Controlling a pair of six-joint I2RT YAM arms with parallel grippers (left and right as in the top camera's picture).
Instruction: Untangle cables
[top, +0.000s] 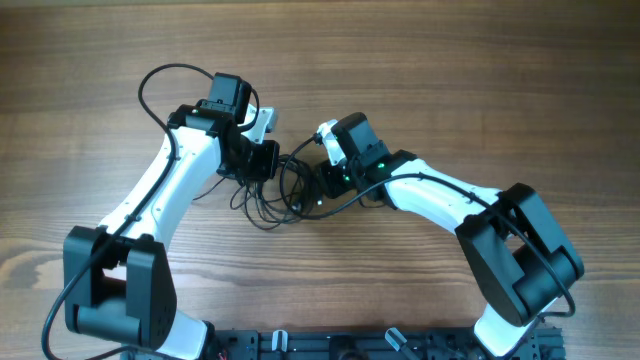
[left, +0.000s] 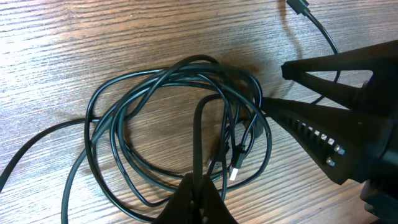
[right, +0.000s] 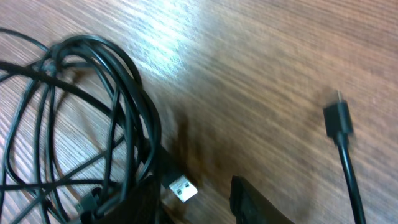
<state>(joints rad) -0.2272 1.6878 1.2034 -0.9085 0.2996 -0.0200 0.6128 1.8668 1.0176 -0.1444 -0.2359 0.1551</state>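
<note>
- Left gripper (left: 199, 196) fills the near edge of its own wrist view. Jaws are together, clamped on one strand (left: 195, 137) of the cables (left: 242, 78). That strand runs straight out of the tips into the loops.
- Cables are a loose tangle of thin black loops lying flat on the wooden table (top: 450, 80), mid-table, between the two grippers in the overhead view.
- Right gripper (left: 273, 87) enters from the right in the left wrist view, jaws apart. Its lower finger tip sits against the right edge of the tangle; the upper finger is clear of it.
- A cord passes through the gap between the right fingers, but nothing looks pinched, so I read it as not gripping.
- USB plug (right: 182, 188) with a silver end lies on the table between the right fingers in the right wrist view, just beside the dense part of the bundle.
- Small black plug (right: 337, 118) lies well apart from the tangle, off to the right. Its cord runs toward the near edge of that view.
- Overhead: both arms angle in from the near corners, left and right, with the wrists close together over the tangle.
</note>
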